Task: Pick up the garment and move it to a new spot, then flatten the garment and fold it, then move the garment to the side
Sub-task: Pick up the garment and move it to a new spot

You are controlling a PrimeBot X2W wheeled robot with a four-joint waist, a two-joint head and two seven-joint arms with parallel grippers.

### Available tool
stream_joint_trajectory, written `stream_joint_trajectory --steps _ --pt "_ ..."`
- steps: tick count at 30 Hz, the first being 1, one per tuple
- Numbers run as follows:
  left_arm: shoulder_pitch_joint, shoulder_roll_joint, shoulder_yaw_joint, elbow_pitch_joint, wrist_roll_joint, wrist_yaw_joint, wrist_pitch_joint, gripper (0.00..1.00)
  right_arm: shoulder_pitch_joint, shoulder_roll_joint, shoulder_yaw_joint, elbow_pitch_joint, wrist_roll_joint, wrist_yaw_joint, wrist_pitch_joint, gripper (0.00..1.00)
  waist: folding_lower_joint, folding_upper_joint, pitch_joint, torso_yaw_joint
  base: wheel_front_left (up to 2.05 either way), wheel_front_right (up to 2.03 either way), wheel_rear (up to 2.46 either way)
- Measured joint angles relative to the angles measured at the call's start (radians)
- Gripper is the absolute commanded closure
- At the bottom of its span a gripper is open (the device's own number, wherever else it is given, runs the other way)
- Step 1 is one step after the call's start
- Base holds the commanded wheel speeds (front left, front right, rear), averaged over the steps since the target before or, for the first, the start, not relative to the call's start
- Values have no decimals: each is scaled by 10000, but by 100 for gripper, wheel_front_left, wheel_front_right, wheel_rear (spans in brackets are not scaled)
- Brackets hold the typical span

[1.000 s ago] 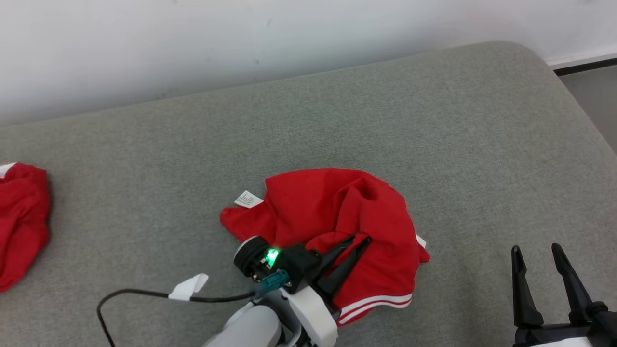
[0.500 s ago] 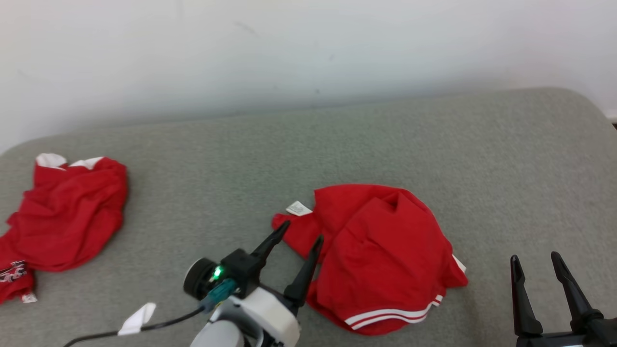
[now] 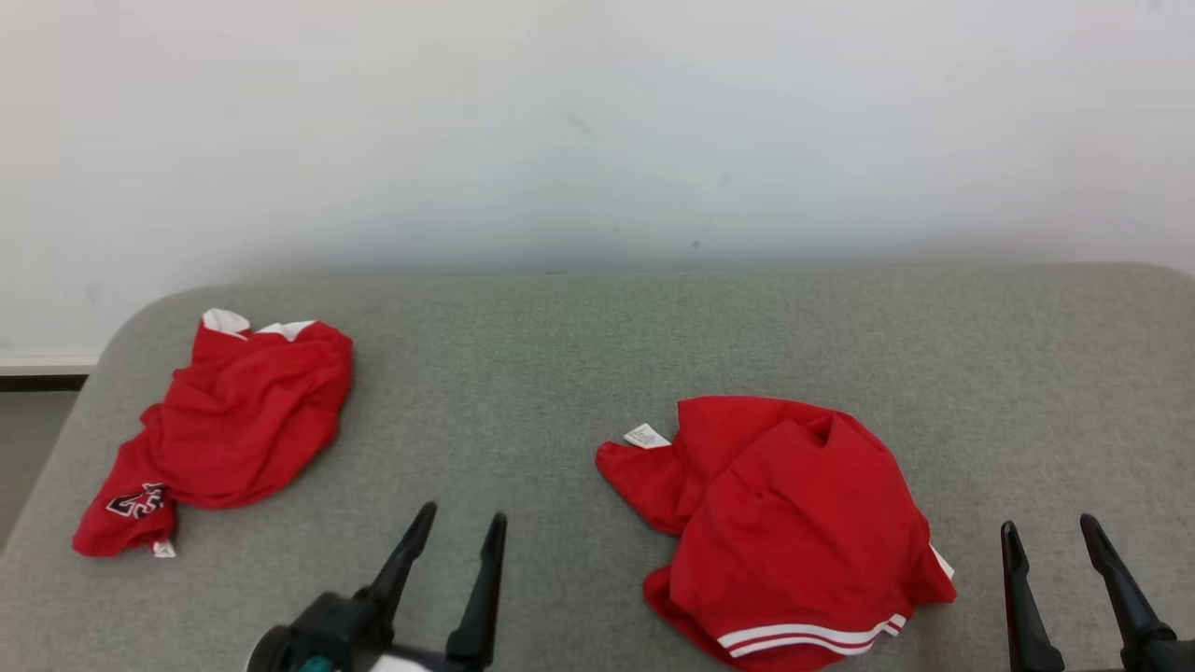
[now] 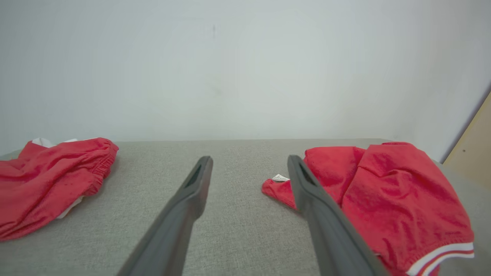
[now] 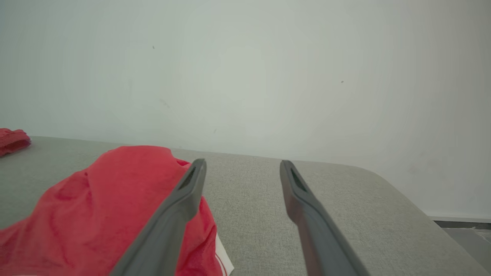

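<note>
In the head view, the striped red garment [image 3: 794, 523] lies crumpled on the grey cushion [image 3: 560, 355], right of the middle and close to the near edge, with its white-striped hem toward that edge and a small white label [image 3: 646, 436] at its left tip. A second red garment [image 3: 233, 429] lies bunched near the cushion's far left corner, well apart from the first. The left gripper [image 3: 464, 511] hovers over the near edge, between the two garments, jaws spread and empty. The right gripper [image 3: 1047, 523] hangs at the near right, just beside the striped hem, jaws also apart and empty. In the left wrist view, the left gripper [image 4: 250, 157] points across bare cushion toward the pale wall [image 4: 245, 57], its right finger passing in front of the striped red garment [image 4: 395, 191]. In the right wrist view, the right gripper [image 5: 243, 162] stands wide, holding nothing, and the striped red garment [image 5: 96, 207] lies heaped behind its left finger.
</note>
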Motion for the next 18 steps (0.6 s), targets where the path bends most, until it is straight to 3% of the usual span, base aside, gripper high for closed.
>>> stream_joint_trajectory --steps 10,18 --pt "1452 -299 1565 -573 236 -96 0 0 367 40 -140 251 -23 0 0 0 0 0 -371 313 0 0 0" --pt "2112 -408 2249 -750 293 -382 0 0 520 92 -146 479 6 0 0 0 0 0 -523 -34 0 0 0"
